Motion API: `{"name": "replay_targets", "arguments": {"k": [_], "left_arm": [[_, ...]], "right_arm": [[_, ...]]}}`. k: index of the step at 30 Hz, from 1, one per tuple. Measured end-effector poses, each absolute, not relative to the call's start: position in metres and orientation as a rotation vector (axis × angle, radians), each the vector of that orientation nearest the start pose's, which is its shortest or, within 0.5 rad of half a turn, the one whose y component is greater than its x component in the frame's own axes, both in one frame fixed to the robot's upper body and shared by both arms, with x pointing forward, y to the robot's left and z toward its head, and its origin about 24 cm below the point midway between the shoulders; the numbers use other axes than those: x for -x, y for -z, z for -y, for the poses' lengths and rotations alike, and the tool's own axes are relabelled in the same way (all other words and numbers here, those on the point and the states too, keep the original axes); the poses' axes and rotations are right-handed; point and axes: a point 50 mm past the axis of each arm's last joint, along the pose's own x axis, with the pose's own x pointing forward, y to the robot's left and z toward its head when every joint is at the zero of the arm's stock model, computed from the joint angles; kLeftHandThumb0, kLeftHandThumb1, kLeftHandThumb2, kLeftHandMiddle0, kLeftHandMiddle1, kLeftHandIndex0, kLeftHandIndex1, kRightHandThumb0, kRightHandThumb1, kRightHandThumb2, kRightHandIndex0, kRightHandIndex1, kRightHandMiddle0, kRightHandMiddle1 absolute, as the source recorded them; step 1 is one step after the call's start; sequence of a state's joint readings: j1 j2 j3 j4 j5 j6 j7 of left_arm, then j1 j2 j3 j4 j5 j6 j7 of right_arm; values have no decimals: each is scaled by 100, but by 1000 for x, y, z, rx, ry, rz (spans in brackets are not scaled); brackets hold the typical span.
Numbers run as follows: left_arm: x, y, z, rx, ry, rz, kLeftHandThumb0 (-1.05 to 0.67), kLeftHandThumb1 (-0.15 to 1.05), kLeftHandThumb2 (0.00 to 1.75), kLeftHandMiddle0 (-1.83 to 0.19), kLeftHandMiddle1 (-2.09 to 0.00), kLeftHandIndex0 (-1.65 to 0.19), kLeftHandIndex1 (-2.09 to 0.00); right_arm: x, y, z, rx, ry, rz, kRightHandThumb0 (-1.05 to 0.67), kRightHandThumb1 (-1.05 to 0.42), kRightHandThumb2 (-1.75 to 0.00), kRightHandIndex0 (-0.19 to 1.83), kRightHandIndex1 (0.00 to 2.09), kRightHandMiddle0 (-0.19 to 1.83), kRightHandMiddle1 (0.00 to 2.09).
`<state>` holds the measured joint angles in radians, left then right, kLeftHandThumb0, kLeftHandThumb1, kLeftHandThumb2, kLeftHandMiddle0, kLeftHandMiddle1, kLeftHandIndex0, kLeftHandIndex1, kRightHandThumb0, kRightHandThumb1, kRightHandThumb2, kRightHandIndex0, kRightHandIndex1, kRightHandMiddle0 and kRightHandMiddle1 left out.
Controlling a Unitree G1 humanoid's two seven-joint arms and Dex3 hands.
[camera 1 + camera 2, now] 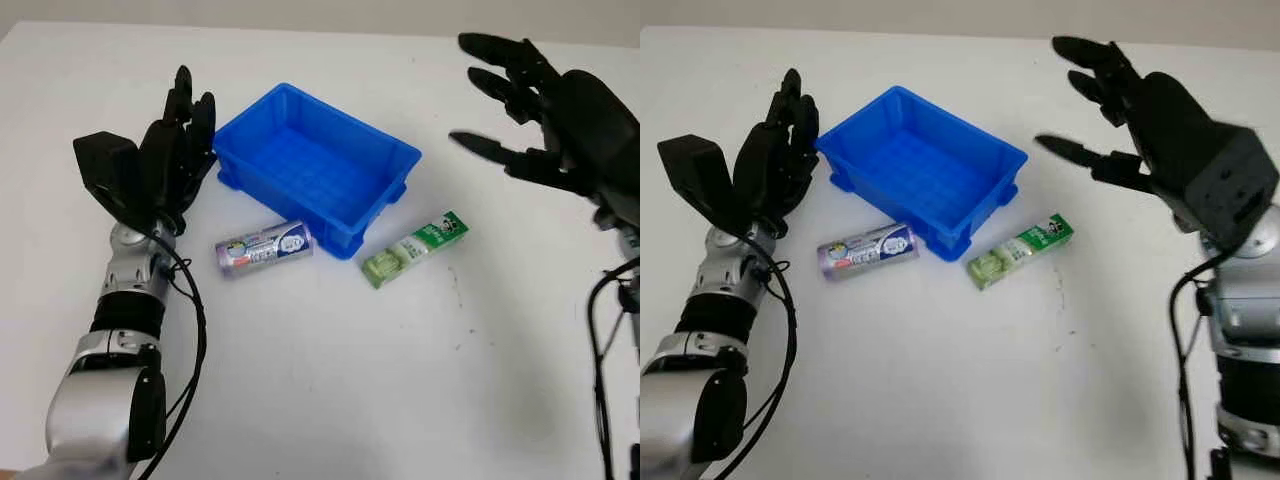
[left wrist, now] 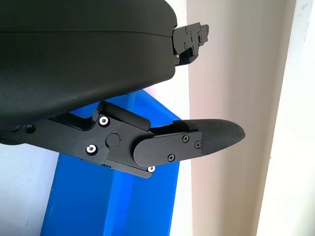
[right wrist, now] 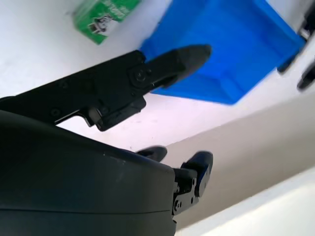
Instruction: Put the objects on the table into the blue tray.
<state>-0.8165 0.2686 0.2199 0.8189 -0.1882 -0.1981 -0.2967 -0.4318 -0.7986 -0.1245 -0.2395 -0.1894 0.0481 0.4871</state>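
My left hand [image 1: 170, 150] is raised at the left of the frame, holding nothing, open, its fingers pointing toward the upper edge. It stands just beside the left end of the blue tray [image 1: 385, 150], apart from it. My right hand [image 1: 1140, 120] is in the upper right of the frame, lifted above the bench [image 1: 330, 380], also open and empty, its fingers reaching left toward the tray.

The tray sits at upper centre, set at a slant, and nothing lies inside it. Two objects wait on the white bench just below it. A can [image 1: 265, 248] with a purple and white label lies on its side at centre left, its right end touching or nearly touching the tray's near wall; I cannot tell which. A green packet [image 1: 414, 247] lies flat at centre right, angled up toward the right, just beside the tray's near corner.

As I judge it, the task is at its start: neither object is picked up, and my left hand is still while my right hand is already moving. The next move calls for one hand to come down over an object and close around it. The can is nearer my left hand, the packet nearer my right. The can may roll when touched, so the grip should span its body. The packet is low and flat, so fingers must get under an edge.

Count: one tray, one can, one packet, two hands.
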Motion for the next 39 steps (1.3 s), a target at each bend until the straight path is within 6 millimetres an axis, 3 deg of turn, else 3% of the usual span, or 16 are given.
{"name": "replay_targets", "arguments": {"k": [4, 8, 23, 24, 25, 26, 27, 28, 29, 30, 31, 33, 35, 36, 39], "left_arm": [[-388, -147, -200, 27, 153, 235, -71, 105, 55, 19, 0, 19, 0], [-388, -147, -199, 26, 155, 235, -71, 105, 56, 19, 0, 19, 0], [-389, -150, -199, 36, 158, 243, -70, 105, 53, 19, -1, 19, 0], [-389, -150, -199, 36, 158, 243, -70, 105, 54, 19, -1, 19, 0], [-389, -150, -199, 36, 158, 244, -70, 105, 54, 19, 0, 19, 0], [-389, -150, -199, 36, 158, 245, -70, 105, 54, 19, -1, 19, 0], [-389, -150, -199, 36, 158, 246, -70, 105, 54, 19, -1, 19, 0], [-389, -150, -199, 36, 157, 246, -70, 105, 54, 19, -1, 19, 0], [-389, -150, -199, 37, 157, 246, -69, 105, 54, 19, -1, 19, 0], [-389, -150, -200, 38, 154, 246, -70, 105, 53, 19, -1, 19, 0], [-389, -150, -200, 38, 153, 246, -70, 105, 54, 19, -2, 19, 0], [-389, -150, -200, 38, 153, 246, -70, 105, 54, 19, -1, 19, 0], [-389, -150, -200, 38, 153, 247, -70, 105, 54, 19, -1, 19, 0], [-389, -150, -200, 38, 153, 247, -70, 105, 54, 19, -1, 19, 0], [-389, -150, -200, 37, 155, 248, -70, 105, 54, 19, 0, 19, 0]], "right_arm": [[-266, -253, 214, 1312, -344, 392, -58, -81, -6, 42, 12, 44, 15], [-254, -255, 206, 1484, -398, 390, -53, -79, -5, 52, 14, 57, 14], [-251, -244, 192, 1629, -494, 350, -49, -75, -4, 74, 20, 75, 12], [-252, -241, 191, 1634, -505, 339, -51, -75, -5, 83, 26, 74, 12], [-253, -238, 190, 1642, -513, 328, -52, -75, -5, 81, 62, 74, 12], [-254, -235, 189, 1657, -520, 318, -54, -76, -5, 69, 125, 74, 10], [-255, -233, 188, 1668, -528, 306, -57, -77, -5, 49, 153, 74, 9], [-257, -230, 188, 1678, -535, 294, -57, -77, -5, 43, 161, 74, 9], [-258, -228, 188, 1679, -543, 281, -57, -77, -5, 36, 142, 73, 8], [-259, -226, 188, 1670, -549, 272, -56, -76, -5, 41, 115, 74, 8], [-260, -224, 188, 1657, -553, 266, -55, -75, -5, 45, 104, 73, 7], [-263, -220, 187, 1623, -565, 260, -49, -74, -5, 51, 97, 71, 6], [-265, -215, 187, 1592, -573, 248, -47, -73, -5, 48, 115, 70, 5], [-267, -212, 187, 1575, -579, 241, -46, -73, -5, 40, 113, 69, 5], [-273, -206, 188, 1548, -583, 251, -47, -73, -5, 33, 87, 70, 5]]}}
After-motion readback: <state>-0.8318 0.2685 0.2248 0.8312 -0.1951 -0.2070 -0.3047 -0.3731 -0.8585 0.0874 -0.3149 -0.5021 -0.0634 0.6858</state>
